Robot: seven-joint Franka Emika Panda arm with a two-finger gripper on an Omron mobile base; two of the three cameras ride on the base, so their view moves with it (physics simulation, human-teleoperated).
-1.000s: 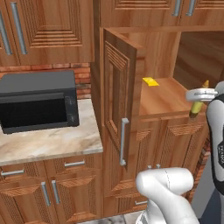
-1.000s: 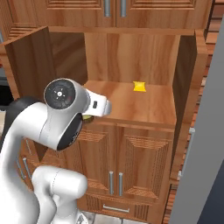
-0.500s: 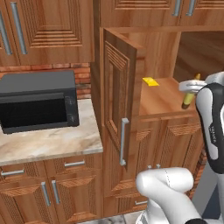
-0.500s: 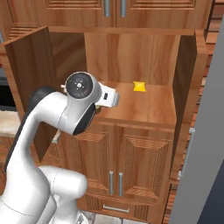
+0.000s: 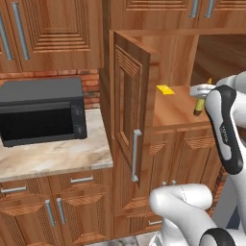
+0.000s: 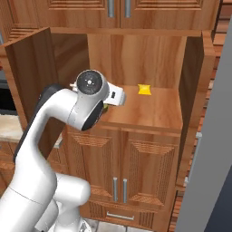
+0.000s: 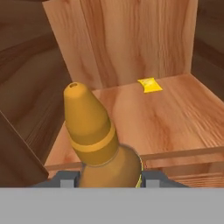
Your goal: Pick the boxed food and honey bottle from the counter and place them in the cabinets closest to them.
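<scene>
Glossy white rounded arm links, dark joint bands, round grey cap

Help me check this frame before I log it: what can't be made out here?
- Honey bottle: its base is cut off by the hand view's bottom edge; in the left base view the gripper covers its middle.
- Gripper: finger contact is hidden behind the bottle.
- Small yellow item on the cabinet shelf: too small to identify.
- Microwave: its left end is cut off.

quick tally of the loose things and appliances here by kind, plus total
honey bottle, held in the gripper: 1
small yellow packet on the cabinet shelf: 1
microwave on the counter: 1
total: 3
</scene>
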